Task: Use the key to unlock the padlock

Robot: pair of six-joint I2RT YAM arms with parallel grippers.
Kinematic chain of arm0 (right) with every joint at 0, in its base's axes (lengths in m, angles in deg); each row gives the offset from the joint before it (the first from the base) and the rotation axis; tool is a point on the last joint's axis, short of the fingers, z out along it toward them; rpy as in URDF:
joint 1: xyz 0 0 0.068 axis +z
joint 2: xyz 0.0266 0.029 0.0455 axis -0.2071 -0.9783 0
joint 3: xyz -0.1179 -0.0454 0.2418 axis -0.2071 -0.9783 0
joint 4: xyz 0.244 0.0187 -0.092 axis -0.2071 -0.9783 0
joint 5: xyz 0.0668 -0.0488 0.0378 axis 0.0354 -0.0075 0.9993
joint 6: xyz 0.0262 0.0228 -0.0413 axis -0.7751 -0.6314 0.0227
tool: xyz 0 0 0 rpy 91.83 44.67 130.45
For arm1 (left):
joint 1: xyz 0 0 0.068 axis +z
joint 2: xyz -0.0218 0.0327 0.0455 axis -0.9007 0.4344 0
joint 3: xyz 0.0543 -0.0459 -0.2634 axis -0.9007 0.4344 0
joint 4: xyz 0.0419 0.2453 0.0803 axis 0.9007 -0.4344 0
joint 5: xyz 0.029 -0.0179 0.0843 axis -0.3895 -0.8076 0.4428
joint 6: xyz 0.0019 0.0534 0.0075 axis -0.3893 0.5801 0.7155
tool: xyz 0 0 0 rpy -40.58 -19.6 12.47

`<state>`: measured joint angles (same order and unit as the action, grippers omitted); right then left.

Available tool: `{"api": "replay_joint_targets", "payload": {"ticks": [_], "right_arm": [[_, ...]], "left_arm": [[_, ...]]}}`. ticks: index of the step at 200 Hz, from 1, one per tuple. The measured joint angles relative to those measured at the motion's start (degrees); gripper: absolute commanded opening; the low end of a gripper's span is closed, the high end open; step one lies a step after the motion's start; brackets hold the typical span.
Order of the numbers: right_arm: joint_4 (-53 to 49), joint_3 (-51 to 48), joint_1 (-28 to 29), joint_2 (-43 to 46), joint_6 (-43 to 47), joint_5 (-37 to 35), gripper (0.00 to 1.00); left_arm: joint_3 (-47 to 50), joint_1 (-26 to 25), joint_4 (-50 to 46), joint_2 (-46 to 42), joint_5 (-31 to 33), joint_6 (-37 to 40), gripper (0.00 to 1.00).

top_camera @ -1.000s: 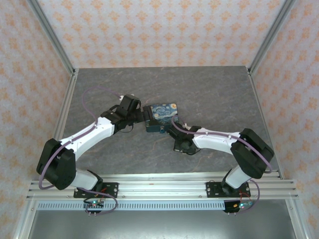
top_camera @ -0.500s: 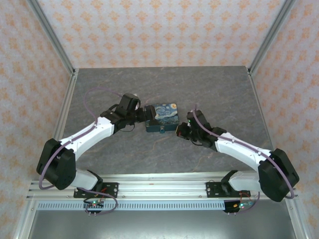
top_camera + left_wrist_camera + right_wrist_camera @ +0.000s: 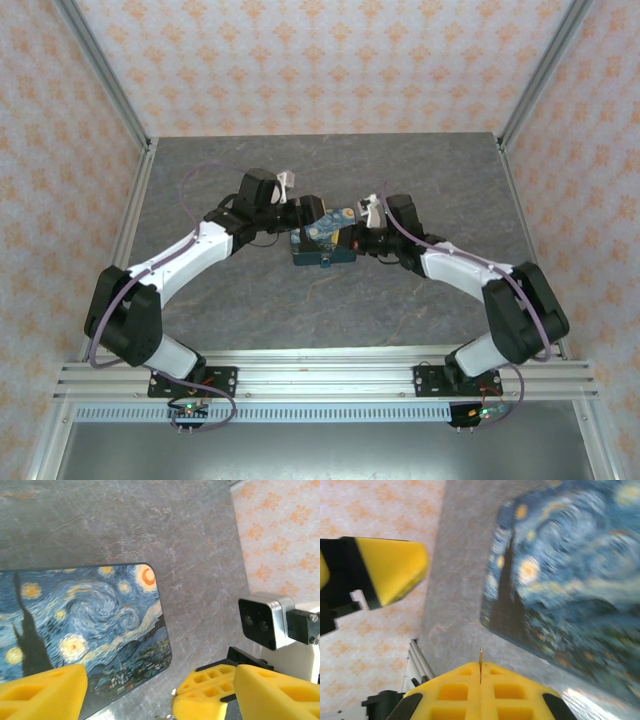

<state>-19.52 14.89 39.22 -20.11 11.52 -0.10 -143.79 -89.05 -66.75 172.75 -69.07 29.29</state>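
1. The padlock (image 3: 324, 263) seems to be the small dark bit at the near edge of the painted box (image 3: 322, 242); it is too small to be sure.
2. The box lies shut on the table (image 3: 430, 180), its contents hidden.
3. The right gripper (image 3: 480, 672), fingers pressed together, pinches a thin key (image 3: 480, 655) by the box's right edge.
4. The left gripper (image 3: 160, 685) is spread wide over the box's far left corner.

My left arm (image 3: 190, 262) and right arm (image 3: 455, 268) are white shells with black joints, each carrying a thin purple cable (image 3: 205, 173). My fingers (image 3: 470, 677) are bright yellow blocks with square pockets moulded in, on black mounts.
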Motion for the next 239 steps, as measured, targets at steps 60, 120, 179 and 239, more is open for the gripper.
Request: {"api": "replay_joint_targets", "payload": {"ticks": [60,120,179,239], "right_arm": [[4.15,8.44,-1.64,-6.60,0.13,8.83,0.00],[5.92,11.06,-1.84,-9.31,-0.68,12.50,0.00],[8.57,11.17,-2.05,-9.53,-2.56,12.72,0.00],[10.93,11.17,-2.58,-9.53,-4.26,12.70,0.00]], "left_arm": [[-2.86,4.42,2.93,2.67,-5.86,-2.32,0.54],[-3.23,5.88,6.71,4.22,-11.30,-5.81,0.43],[-2.89,5.88,12.76,5.84,-14.05,-10.56,0.38],[-0.52,5.88,18.21,7.06,-15.54,-14.45,0.34]]}}
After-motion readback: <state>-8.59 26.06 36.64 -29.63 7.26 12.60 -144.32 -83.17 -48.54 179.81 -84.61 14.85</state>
